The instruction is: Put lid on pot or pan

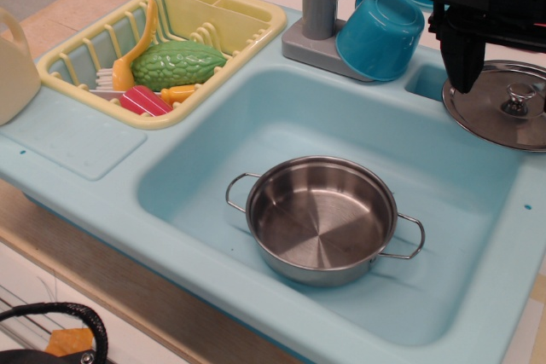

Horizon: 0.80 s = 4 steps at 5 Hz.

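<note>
The light-blue sink (478,236) holds 1 empty steel pot (322,219). The yellow rack (256,23) holds 1 green gourd (177,63). 1 lid (503,108) lies on the sink's right edge beneath the gripper (465,74), whose finger spacing I cannot tell.

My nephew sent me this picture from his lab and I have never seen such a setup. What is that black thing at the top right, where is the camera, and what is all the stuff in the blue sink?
The black thing is the robot's gripper, the claw at the end of its one arm. It hangs just above a shiny steel lid lying on the sink's right edge; whether it is open or gripping is hard to tell here. There is only one picture, taken from a camera in front, looking down at a toy sink. In the basin stands a steel pot, uncovered and empty. At the back left a yellow dish rack holds toy food. A teal cup lies tipped beside the grey faucet.
</note>
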Tool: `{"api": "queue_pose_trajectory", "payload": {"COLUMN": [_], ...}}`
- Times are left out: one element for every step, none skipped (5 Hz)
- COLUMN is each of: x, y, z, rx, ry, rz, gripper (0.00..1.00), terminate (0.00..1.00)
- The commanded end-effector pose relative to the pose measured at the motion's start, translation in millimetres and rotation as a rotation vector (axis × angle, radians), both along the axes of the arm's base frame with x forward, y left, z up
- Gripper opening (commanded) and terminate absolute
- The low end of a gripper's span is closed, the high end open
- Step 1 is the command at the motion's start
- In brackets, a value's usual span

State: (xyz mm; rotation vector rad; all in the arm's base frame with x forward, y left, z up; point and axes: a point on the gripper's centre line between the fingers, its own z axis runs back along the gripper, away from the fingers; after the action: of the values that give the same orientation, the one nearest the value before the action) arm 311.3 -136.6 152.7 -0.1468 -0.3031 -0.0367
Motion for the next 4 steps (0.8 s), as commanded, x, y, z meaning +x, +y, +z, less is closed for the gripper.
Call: {"api": "queue_pose_trajectory", "payload": {"x": [0.0, 10.5, 19.8, 25.9], "y": [0.0, -5.4, -4.4, -4.5], "z": [0.0, -1.3, 0.8, -2.1], "rx": [0.0, -0.006, 0.001, -0.003], "ry": [0.0, 0.019, 0.028, 0.038], "rz": [0.0, -0.021, -0.048, -0.061], "gripper": [1.0, 1.0, 1.0, 1.0], "terminate": [0.0, 0.0, 0.0, 0.0]}}
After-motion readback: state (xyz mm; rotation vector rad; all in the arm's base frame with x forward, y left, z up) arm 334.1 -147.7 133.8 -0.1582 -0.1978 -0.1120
